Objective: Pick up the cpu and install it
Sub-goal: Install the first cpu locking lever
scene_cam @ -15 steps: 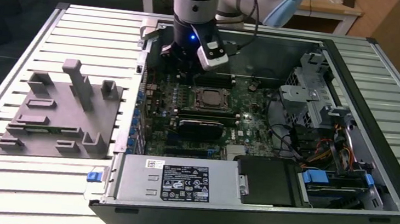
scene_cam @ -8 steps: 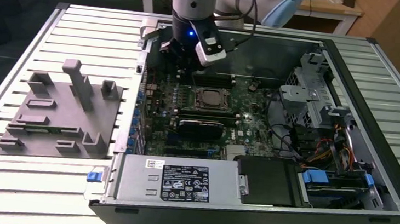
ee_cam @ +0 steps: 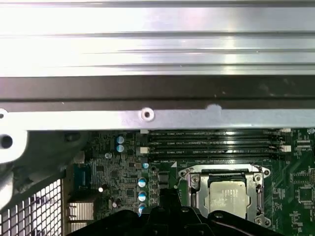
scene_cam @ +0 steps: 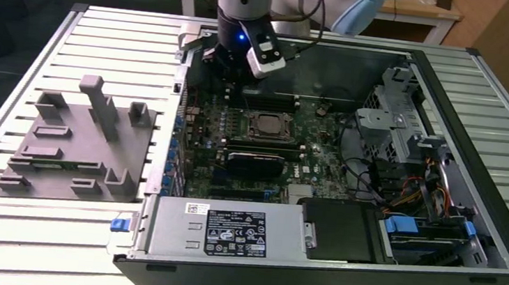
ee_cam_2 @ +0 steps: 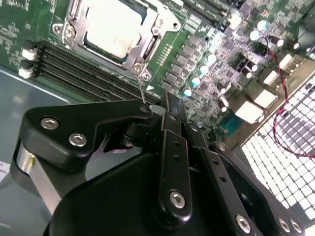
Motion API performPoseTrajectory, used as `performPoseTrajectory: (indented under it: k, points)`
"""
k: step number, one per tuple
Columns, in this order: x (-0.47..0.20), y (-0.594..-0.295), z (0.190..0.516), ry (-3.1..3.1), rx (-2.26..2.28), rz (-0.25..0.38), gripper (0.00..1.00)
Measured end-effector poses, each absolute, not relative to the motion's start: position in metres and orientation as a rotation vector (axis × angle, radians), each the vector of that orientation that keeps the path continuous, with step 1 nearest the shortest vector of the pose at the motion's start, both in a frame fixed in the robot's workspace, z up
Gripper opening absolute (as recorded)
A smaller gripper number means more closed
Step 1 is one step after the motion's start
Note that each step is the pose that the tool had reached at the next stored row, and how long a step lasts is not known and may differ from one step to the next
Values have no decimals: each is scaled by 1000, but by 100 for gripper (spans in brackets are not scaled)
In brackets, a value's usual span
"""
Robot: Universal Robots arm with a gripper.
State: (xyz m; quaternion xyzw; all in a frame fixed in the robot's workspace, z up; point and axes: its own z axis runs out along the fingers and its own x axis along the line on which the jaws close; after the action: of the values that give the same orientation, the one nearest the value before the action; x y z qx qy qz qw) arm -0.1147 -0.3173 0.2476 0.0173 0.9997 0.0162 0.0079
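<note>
With the black gripper (ee_cam_2: 165, 105) clenched empty beside the seated silvery square cpu (ee_cam_2: 117, 24), a careless descent risks striking the socket's metal frame (ee_cam_2: 147, 46).

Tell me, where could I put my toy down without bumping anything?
On the ribbed metal table, in front of the grey holder, or on the strip past the computer case. Inside the case it is crowded, with the gripper above the motherboard.

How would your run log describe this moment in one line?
cpu: seated in motherboard socket | gripper: above board, beside socket | case: open
</note>
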Motion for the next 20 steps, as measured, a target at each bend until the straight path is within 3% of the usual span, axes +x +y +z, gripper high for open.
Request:
performPoseTrajectory:
  k: [20]
  points:
    - [-119,-308,255,3125,35,51,11]
